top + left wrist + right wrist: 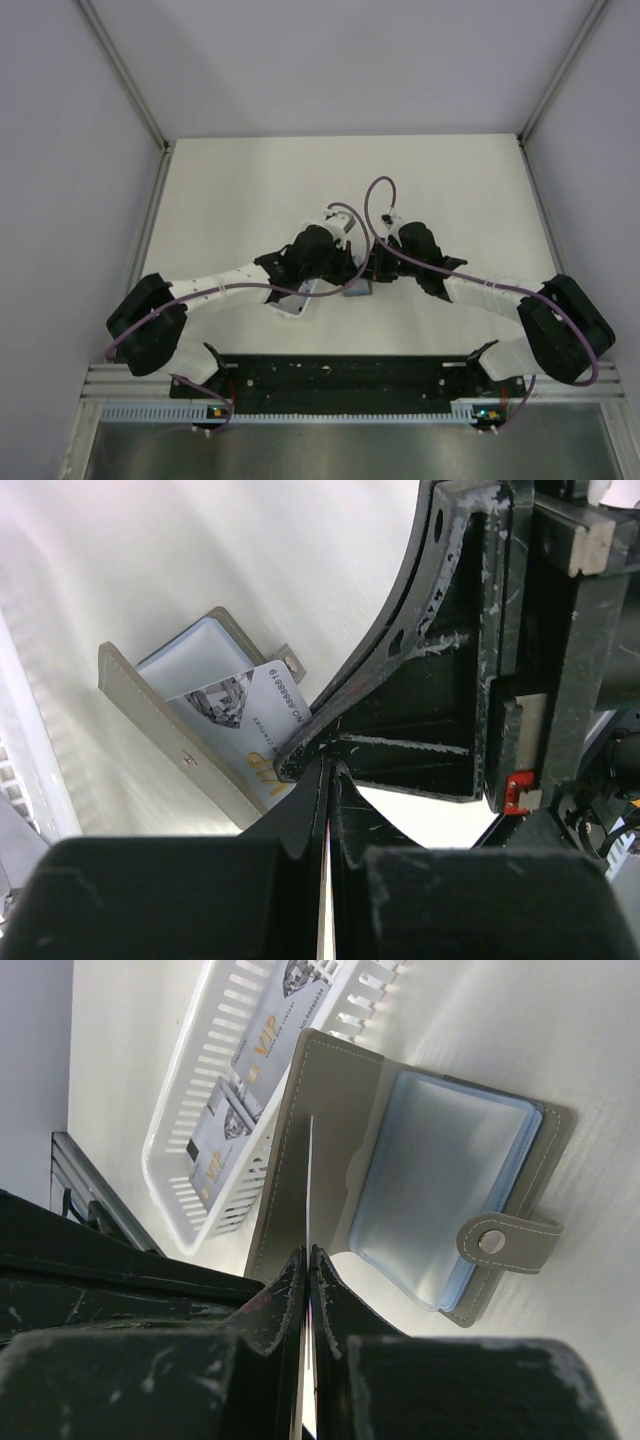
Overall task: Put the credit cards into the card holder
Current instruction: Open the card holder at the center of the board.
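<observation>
The card holder [335, 1090] lies open on the table, grey flap to the left, bluish pockets [440, 1180] and snap strap to the right. My right gripper [308, 1252] is shut on a credit card [310, 1180], seen edge-on, upright over the grey flap. In the left wrist view that card [255, 730] shows its face against the card holder [150, 715], its far end at the pocket mouth; one of the right gripper's fingers [400, 650] reaches down to it. My left gripper [328, 768] is shut, its tip at the card's near corner. Both grippers meet mid-table [357, 291].
A long white slotted tray [175, 1090] lies just left of the card holder with two more cards [262, 1050] in it. It also shows in the top view [290, 302] under the left arm. Grey walls enclose the table.
</observation>
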### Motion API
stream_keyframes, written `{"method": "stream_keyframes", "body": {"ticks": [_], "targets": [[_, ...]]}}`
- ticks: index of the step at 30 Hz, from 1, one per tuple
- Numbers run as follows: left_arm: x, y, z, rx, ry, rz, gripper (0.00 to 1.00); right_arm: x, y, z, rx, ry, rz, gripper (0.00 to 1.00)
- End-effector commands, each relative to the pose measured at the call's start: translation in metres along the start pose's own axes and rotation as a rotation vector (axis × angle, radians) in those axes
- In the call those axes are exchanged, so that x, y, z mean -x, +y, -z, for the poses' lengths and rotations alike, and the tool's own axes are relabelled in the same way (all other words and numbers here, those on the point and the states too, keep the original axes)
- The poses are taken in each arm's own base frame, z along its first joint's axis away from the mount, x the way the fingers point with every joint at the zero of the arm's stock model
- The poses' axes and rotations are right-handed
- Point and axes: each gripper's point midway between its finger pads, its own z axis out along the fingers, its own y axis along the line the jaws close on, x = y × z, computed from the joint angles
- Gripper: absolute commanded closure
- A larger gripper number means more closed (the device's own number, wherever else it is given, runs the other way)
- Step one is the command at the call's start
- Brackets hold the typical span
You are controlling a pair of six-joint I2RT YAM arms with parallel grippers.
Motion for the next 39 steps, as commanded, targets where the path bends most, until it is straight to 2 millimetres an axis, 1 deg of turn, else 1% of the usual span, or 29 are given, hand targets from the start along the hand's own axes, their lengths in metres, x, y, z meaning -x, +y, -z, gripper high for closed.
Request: {"method": "stream_keyframes", "body": {"ticks": [1, 9, 11, 14, 15, 17, 23, 27, 29, 31, 35, 39], "targets": [[0.017, -0.012, -0.007, -0.033, -0.031, -0.037, 1.00, 0.021, 0.023, -0.004, 0.058, -0.051, 0.032, 1.00], [0.000, 0.014, -0.011, 0.081, 0.031, -0.074, 1.00, 0.021, 0.019, -0.003, 0.034, -0.056, 0.037, 1.00], [-0.015, 0.025, -0.010, 0.118, 0.081, -0.077, 1.00, 0.021, 0.017, -0.003, 0.024, -0.058, 0.037, 1.00], [-0.027, 0.032, -0.009, 0.138, 0.114, -0.078, 1.00, 0.022, 0.012, -0.004, 0.001, -0.061, 0.034, 1.00], [-0.028, 0.039, -0.008, 0.175, 0.107, -0.080, 1.00, 0.022, 0.009, -0.004, -0.015, -0.064, 0.028, 1.00], [-0.032, 0.044, -0.006, 0.193, 0.113, -0.082, 1.00, 0.022, 0.003, -0.006, -0.048, -0.059, 0.023, 1.00], [-0.037, 0.051, 0.001, 0.219, 0.109, -0.079, 1.00, 0.018, -0.022, -0.006, -0.178, -0.051, 0.003, 1.00], [-0.044, 0.057, 0.000, 0.241, 0.117, -0.073, 1.00, 0.015, -0.036, -0.002, -0.256, -0.049, -0.001, 1.00], [-0.048, 0.060, -0.003, 0.248, 0.128, -0.069, 1.00, 0.018, -0.040, 0.000, -0.277, -0.060, 0.000, 1.00], [-0.051, 0.063, -0.006, 0.256, 0.132, -0.063, 1.00, 0.012, -0.047, 0.005, -0.317, -0.044, -0.007, 1.00], [-0.056, 0.066, -0.016, 0.263, 0.138, -0.050, 1.00, 0.012, -0.049, 0.010, -0.334, -0.051, -0.002, 1.00], [-0.066, 0.071, -0.027, 0.278, 0.171, -0.034, 1.00, 0.011, -0.053, 0.015, -0.353, -0.055, 0.006, 1.00]]}}
